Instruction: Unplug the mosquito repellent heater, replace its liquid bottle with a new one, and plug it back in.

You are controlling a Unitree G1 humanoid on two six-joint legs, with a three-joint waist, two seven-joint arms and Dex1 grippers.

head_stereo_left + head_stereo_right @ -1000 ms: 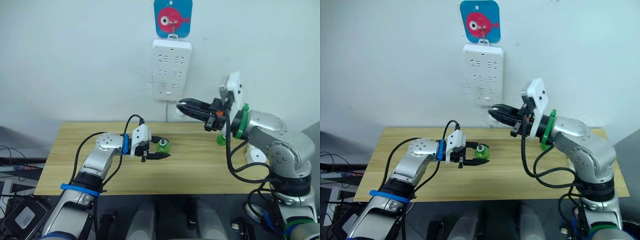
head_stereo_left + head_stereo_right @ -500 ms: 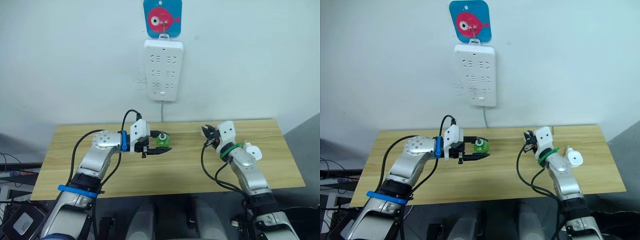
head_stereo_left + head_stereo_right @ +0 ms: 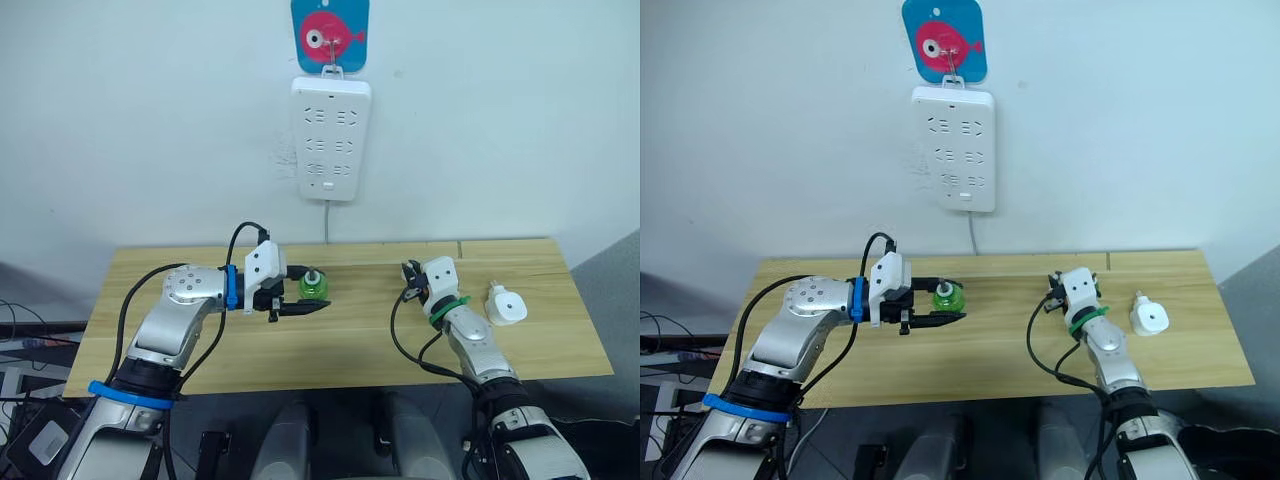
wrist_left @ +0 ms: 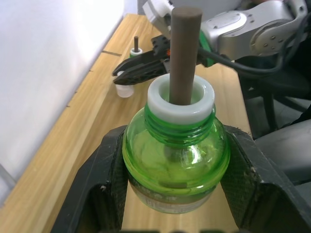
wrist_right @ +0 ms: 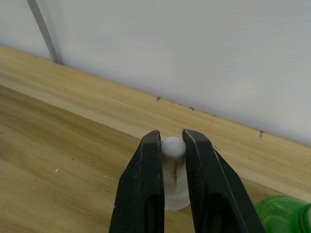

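Observation:
My left gripper point(image 3: 316, 292) is shut on a green liquid bottle point(image 4: 175, 160) with a white collar and a brown wick. It holds the bottle upright just above the wooden table point(image 3: 350, 345), left of centre. The mosquito repellent heater point(image 3: 504, 305) lies unplugged on the table at the right, with its vent hole showing. My right gripper point(image 3: 407, 272) sits low at the table's middle right, left of the heater. Its fingers close on a small white cap point(image 5: 173, 147). A second green bottle point(image 5: 284, 213) shows beside that gripper in the right wrist view.
A long white power strip point(image 3: 331, 140) hangs on the wall above the table's back edge under a blue fish hook point(image 3: 330, 35). Its cord point(image 3: 327, 222) drops behind the table. The wall runs close behind the right gripper.
The camera has shifted. My right arm came down from in front of the power strip to the table. My left gripper still holds the green bottle and has barely moved.

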